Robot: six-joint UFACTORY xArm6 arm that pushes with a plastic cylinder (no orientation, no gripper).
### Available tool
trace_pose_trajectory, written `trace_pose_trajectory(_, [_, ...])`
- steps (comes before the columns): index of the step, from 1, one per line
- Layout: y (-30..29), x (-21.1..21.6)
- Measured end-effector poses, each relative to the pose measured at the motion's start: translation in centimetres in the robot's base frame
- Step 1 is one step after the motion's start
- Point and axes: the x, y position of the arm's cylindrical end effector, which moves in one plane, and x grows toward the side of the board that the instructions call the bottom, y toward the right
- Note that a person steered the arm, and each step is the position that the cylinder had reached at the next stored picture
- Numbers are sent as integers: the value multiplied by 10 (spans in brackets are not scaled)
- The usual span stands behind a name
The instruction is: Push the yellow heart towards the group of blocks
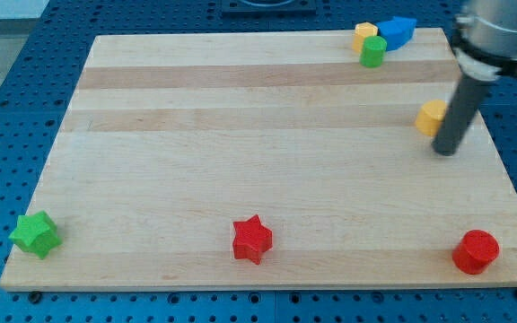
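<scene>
Moving my tip (447,151) just right of and below the yellow heart (431,117), I cannot tell whether they touch.

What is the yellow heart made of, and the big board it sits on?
The yellow heart looks like matte plastic: one flat, even colour with no grain. The board looks like pale, smooth wood: long grain stripes run across it.

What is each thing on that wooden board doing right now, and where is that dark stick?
my tip: on the board, just below-right of the yellow heart
yellow heart: partly hidden by the rod, apart from the group
yellow block, green block, blue block: clustered at the view's top
green star, red star, red cylinder: alone along the bottom edge
</scene>
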Motion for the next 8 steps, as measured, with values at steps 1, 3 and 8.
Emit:
trace_pose_trajectory(1, [16, -5])
trace_pose_trajectory(3, [-12, -16])
trace_pose_trajectory(8, [-46, -95])
